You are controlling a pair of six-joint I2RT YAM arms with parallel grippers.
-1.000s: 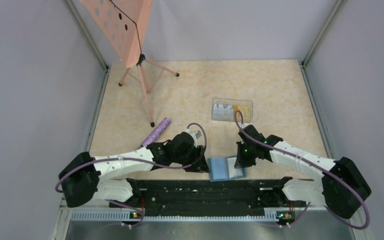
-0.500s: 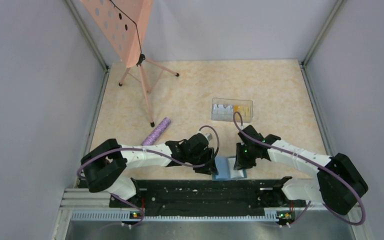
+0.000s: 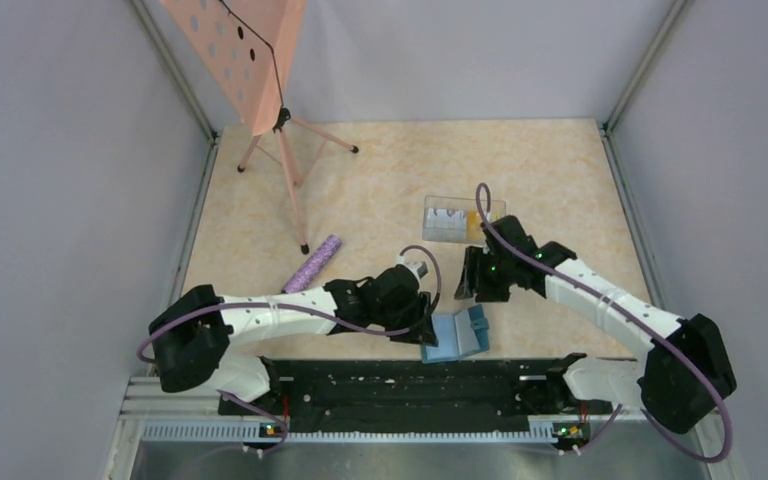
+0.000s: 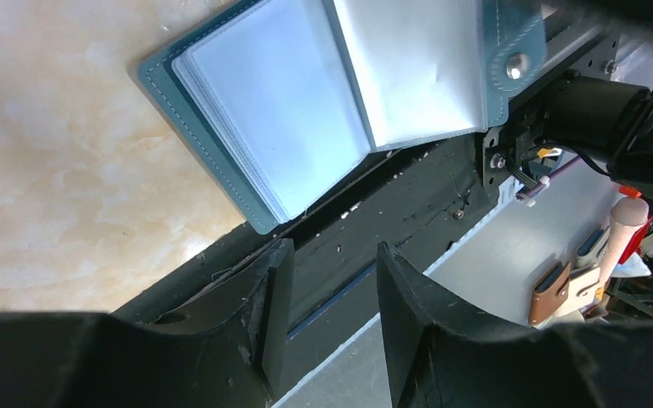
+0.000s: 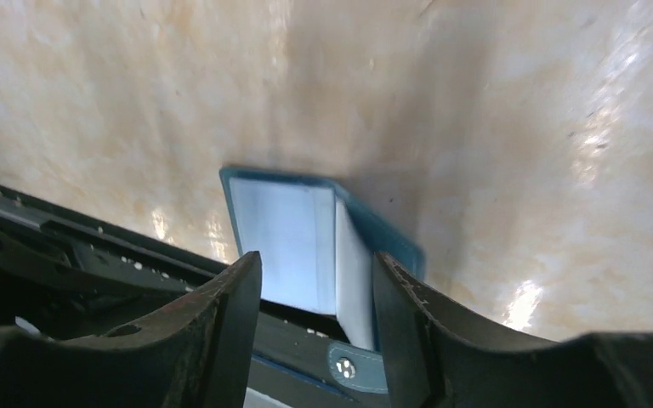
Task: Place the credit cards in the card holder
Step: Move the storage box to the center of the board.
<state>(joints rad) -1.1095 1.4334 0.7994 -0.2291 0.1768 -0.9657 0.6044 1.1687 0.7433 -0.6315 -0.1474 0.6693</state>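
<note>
The bench (image 3: 560, 180) carried everything, with a pink music stand (image 3: 250, 60) at its far left corner and a black rail (image 3: 400, 385) along its near edge. Both arms reached inward toward the middle of that near edge.

A clear box (image 3: 450, 222) sat well back from the rail, and the credit cards (image 3: 477, 222) lay inside it, a yellow one showing beside paler ones. A purple roll (image 3: 312, 263) lay off to the left, apart from the job.

The card holder (image 3: 450, 338) rested at the near edge, against the rail, its cover spread and its right flap tilted up. In the wrist views its light blue pockets looked empty.

The left hand (image 4: 333, 251) hung just beside the holder's left edge, fingers apart and gripping nothing. The right hand (image 5: 316, 259) hovered above the bench between the holder and the box, fingers likewise apart and empty. The snap tab (image 4: 516, 65) stood free on the raised flap.

Judging from this, the holder was opened and no card was loaded. Every card was left to fetch from the box and slide into a pocket, so the task looked barely begun.
</note>
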